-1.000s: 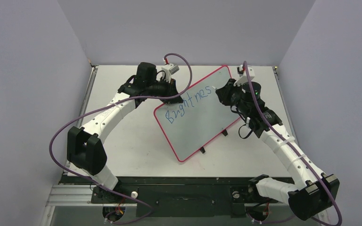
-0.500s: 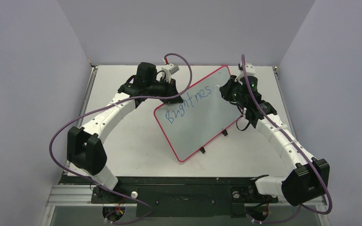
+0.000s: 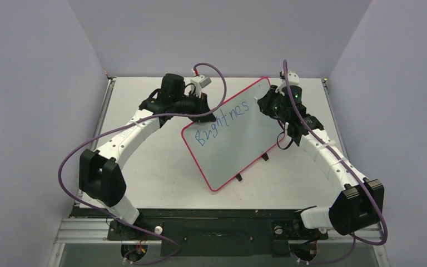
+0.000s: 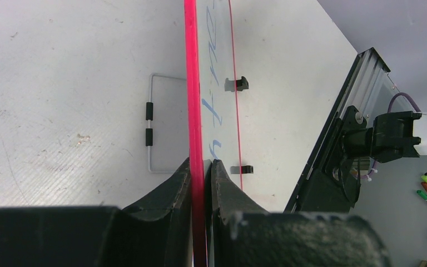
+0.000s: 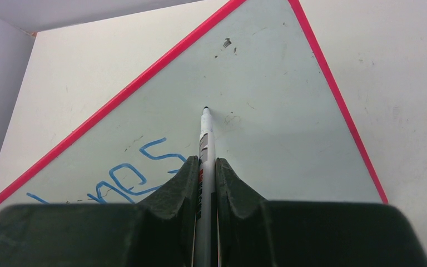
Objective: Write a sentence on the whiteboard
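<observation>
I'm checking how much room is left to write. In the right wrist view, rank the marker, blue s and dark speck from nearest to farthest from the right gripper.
1. Marker: held in the right gripper, centre.
2. Blue s: on the whiteboard, just left of the marker.
3. Dark speck: farthest, ahead past the tip.

Looking down wide from above and behind; in tight along left hand (image 4: pixel 201 162) and right hand (image 5: pixel 207 161); sharing the whiteboard (image 3: pixel 239 139) throughout.

Blue handwritten sentence (image 3: pixel 223 122) on the whiteboard (image 3: pixel 236 153) reads "Brightnes" so far, in one slanted line; print on the marker (image 5: pixel 205 150) barrel is too blurred to read.
</observation>
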`<state>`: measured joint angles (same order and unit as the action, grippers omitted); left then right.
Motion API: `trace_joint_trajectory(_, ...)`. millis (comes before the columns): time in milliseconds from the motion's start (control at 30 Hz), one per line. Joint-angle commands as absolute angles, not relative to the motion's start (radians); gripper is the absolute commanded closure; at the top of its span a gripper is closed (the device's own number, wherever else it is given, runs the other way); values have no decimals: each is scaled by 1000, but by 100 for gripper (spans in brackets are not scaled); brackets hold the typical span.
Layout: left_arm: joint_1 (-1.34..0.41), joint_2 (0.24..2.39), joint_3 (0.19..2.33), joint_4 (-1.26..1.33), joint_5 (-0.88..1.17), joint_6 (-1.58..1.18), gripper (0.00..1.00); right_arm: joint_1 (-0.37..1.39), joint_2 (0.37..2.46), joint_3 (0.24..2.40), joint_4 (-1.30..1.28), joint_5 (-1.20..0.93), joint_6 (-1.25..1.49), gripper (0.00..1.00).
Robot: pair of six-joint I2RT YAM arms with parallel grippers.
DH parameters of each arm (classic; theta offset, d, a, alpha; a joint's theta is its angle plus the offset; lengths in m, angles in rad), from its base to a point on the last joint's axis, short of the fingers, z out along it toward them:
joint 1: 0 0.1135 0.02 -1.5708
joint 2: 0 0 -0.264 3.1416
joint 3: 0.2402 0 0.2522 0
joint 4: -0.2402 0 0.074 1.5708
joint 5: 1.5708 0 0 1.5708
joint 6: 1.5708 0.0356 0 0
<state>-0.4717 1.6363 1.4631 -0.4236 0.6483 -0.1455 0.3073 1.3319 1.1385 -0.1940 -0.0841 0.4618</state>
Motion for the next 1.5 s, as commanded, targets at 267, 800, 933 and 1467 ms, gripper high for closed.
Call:
trace_joint_trajectory(267,-482,1602,1469,-353,623,-42,100,314,1368,1208,-144,-170,478,100)
trace_joint_trajectory(800,-482,1597,1469,-354,620,-41,100,371,1326,1146,-173,-164,465,100)
trace_joint_trajectory(933,-482,1596,1468,-354,621,-40,100,370,1312,1125,-178,-152,459,100)
trace_joint_trajectory(1467,-482,1593,1467,-354,619,-39,100,319,1317,1098,-182,-103,447,100)
